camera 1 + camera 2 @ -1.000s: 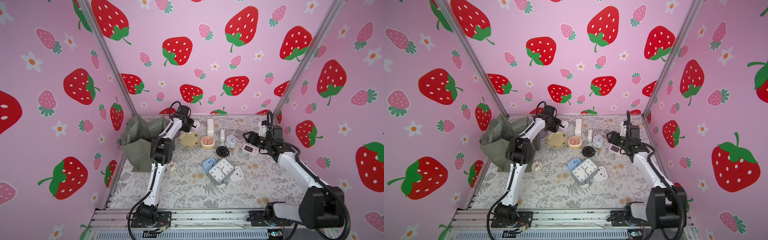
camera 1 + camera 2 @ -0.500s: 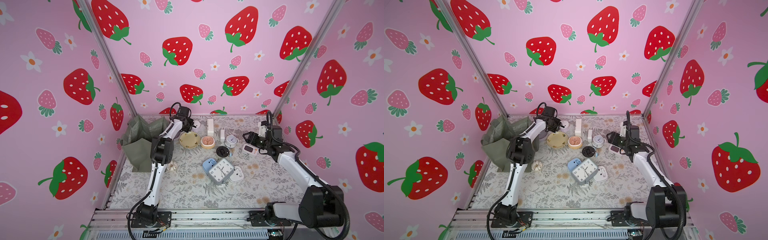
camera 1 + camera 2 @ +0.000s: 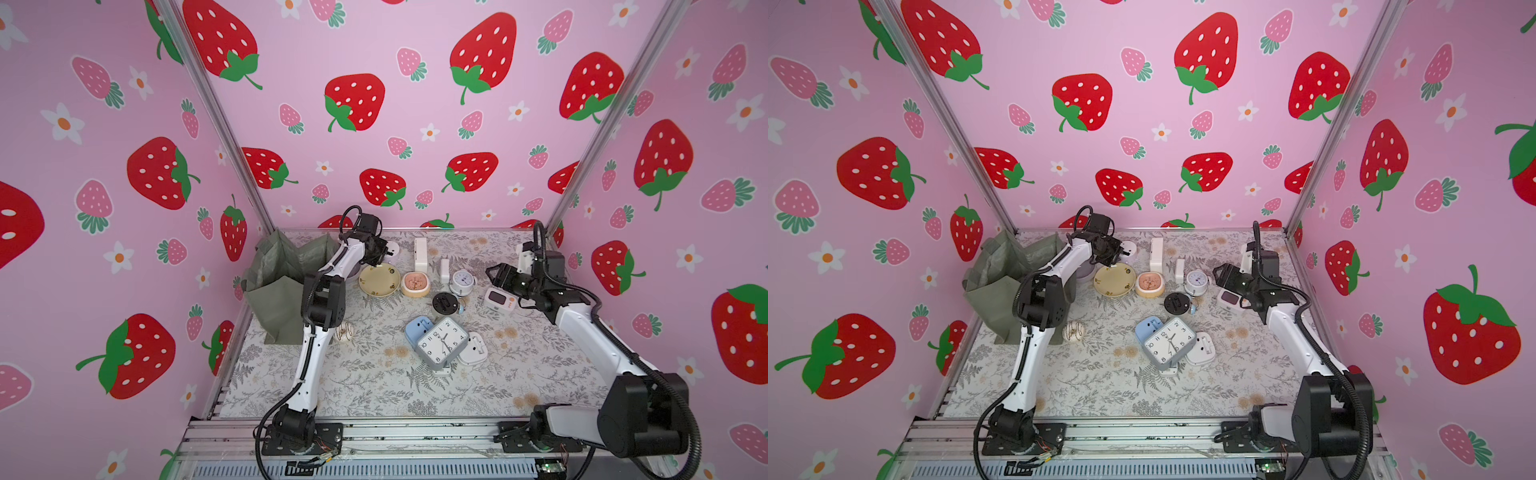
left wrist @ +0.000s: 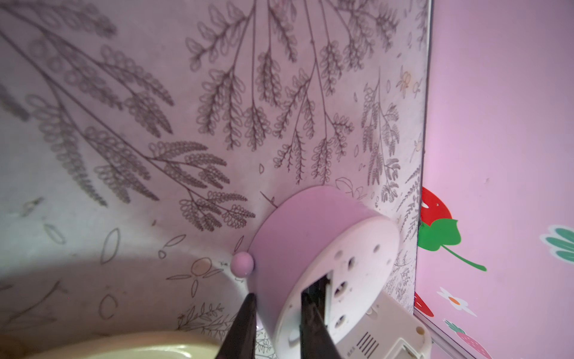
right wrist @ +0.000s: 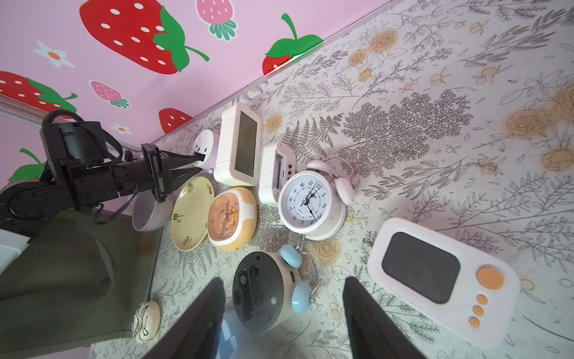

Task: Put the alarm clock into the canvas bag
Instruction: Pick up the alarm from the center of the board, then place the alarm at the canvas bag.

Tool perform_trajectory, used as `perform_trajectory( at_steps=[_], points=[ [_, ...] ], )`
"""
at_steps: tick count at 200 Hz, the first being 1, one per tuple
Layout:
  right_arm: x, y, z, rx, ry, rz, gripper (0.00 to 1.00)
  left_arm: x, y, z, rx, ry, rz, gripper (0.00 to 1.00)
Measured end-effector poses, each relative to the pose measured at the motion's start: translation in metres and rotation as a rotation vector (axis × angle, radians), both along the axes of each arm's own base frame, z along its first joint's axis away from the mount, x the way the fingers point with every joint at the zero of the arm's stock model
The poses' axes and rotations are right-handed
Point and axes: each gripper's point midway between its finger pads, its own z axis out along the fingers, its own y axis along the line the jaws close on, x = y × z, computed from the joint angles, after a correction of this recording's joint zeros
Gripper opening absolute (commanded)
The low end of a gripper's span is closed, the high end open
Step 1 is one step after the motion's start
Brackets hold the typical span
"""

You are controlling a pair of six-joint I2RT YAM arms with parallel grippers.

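Pink walls printed with red and pale strawberries and white flowers close the scene: a far wall point(image 3: 374, 41), a left wall point(image 3: 62, 291) and a right wall point(image 3: 715, 232). Slanting aluminium posts point(image 3: 220, 120) join them. The tabletop point(image 3: 374, 386) bears grey ferns and beige roses. An aluminium rail point(image 3: 415, 434) edges its near side. Light is soft and even.

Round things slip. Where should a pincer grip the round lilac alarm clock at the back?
The round lilac alarm clock lies on its face, white back turned up. Come from above and pinch the rim wall: one finger on the curved outside, one in the open battery recess.
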Motion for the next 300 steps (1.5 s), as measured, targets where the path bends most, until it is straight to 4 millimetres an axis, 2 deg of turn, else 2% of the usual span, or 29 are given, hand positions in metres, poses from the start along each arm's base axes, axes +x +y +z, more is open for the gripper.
perform_trajectory(
  at_steps=[26,73,92,106,118,134,161,176,189,209,237,260,282,300],
  points=[
    [-0.002,-0.001,0.007,-0.005,-0.018,-0.002,0.63,0.001,-0.003,0.004,-0.013,-0.009,-0.013,0.13],
    [-0.002,-0.002,0.019,-0.006,-0.048,-0.004,0.64,0.0,-0.005,0.006,-0.015,-0.018,-0.035,0.12],
    [0.0,-0.002,0.029,-0.006,-0.071,0.0,0.65,-0.006,-0.007,0.009,-0.008,-0.017,-0.054,0.12],
    [0.001,-0.001,0.037,-0.005,-0.091,0.006,0.67,-0.012,-0.01,0.02,-0.007,-0.025,-0.076,0.1],
    [-0.001,0.0,0.043,0.0,-0.109,0.017,0.7,-0.017,-0.013,0.039,-0.008,-0.051,-0.097,0.1],
    [-0.005,0.004,0.053,0.01,-0.132,0.04,0.76,-0.025,-0.017,0.079,-0.013,-0.113,-0.13,0.09],
    [-0.014,0.011,0.074,0.042,-0.174,0.088,0.85,-0.04,-0.025,0.172,-0.033,-0.283,-0.193,0.09],
    [-0.021,0.016,0.086,0.065,-0.197,0.124,0.88,-0.056,-0.028,0.224,-0.047,-0.38,-0.23,0.07],
    [-0.029,0.022,0.099,0.091,-0.224,0.167,0.89,-0.072,-0.031,0.259,-0.049,-0.451,-0.268,0.07],
    [-0.043,0.032,0.122,0.121,-0.294,0.24,0.91,-0.099,-0.037,0.299,-0.034,-0.549,-0.349,0.07],
    [-0.073,0.045,0.167,0.123,-0.499,0.347,0.96,-0.136,-0.042,0.335,0.038,-0.683,-0.491,0.11],
    [-0.099,0.055,0.199,0.133,-0.655,0.425,0.96,-0.17,-0.038,0.349,0.132,-0.784,-0.589,0.12],
    [-0.11,0.073,0.211,0.146,-0.705,0.505,0.96,-0.203,-0.028,0.361,0.247,-0.911,-0.643,0.09],
    [-0.117,0.103,0.216,0.136,-0.731,0.598,0.96,-0.224,-0.021,0.372,0.313,-0.995,-0.658,0.09]
  ],
)
